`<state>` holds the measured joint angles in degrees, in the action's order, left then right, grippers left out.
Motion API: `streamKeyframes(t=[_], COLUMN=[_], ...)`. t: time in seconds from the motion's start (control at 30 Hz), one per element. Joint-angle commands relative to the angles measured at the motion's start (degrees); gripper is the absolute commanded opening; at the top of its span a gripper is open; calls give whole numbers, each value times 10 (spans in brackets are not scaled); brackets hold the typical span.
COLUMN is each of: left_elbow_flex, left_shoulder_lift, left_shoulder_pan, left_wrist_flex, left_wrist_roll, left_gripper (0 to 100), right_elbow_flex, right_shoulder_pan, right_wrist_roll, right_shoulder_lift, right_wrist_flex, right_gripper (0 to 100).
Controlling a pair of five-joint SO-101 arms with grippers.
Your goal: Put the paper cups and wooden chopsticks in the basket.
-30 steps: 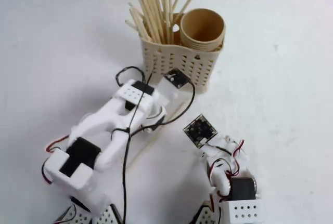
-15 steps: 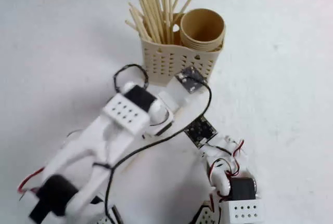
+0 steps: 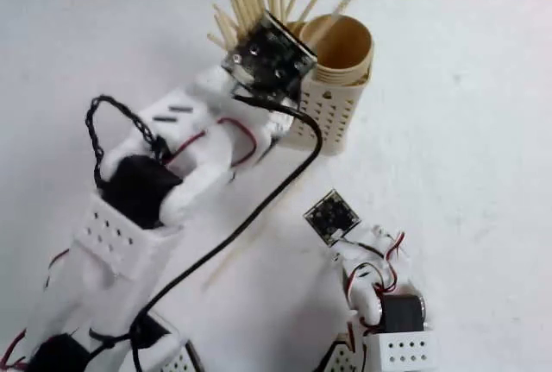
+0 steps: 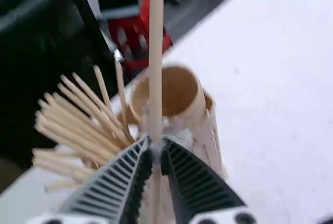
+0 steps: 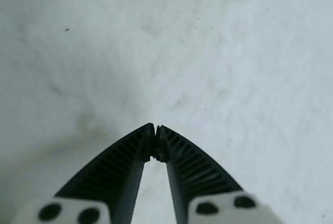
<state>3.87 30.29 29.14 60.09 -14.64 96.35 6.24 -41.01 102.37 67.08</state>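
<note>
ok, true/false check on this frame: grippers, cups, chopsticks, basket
1. The left gripper is shut on a held chopstick above the basket. True.
2. The paper cups stand on the table beside the basket. False: they sit stacked inside the basket, next to a bundle of chopsticks.
3. The right gripper grips a paper cup. False: it is shut on nothing, over bare table.
4. A loose chopstick lies on the table near the arms. True.
</note>
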Motion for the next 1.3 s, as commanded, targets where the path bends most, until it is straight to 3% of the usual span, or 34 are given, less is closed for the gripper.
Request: streamKeyframes(t=[0.0, 0.1, 0.23, 0.57, 1.07, 1.27], left_elbow_flex=[-66, -84, -123, -230, -229, -234], left_shoulder_lift=[-50, -101, -167, -300, -313, -313], left_shoulder_pan=[-6, -9, -33, -136, -143, -143], left_wrist_flex=[-185, -279, -316, -314, -295, -277], left_wrist_roll=[6, 4, 9, 149, 253, 305], left_gripper=[24, 24, 24, 28, 28, 91], right_elbow_flex=[5, 5, 5, 5, 5, 5], right_shoulder_pan=[1, 1, 1, 1, 1, 1], right_wrist_roll=[-3, -3, -3, -3, -3, -3], right_shoulder_lift=[2, 2, 2, 2, 2, 2], right_wrist_flex=[4, 4, 4, 4, 4, 4], right_gripper=[19, 19, 19, 19, 19, 19])
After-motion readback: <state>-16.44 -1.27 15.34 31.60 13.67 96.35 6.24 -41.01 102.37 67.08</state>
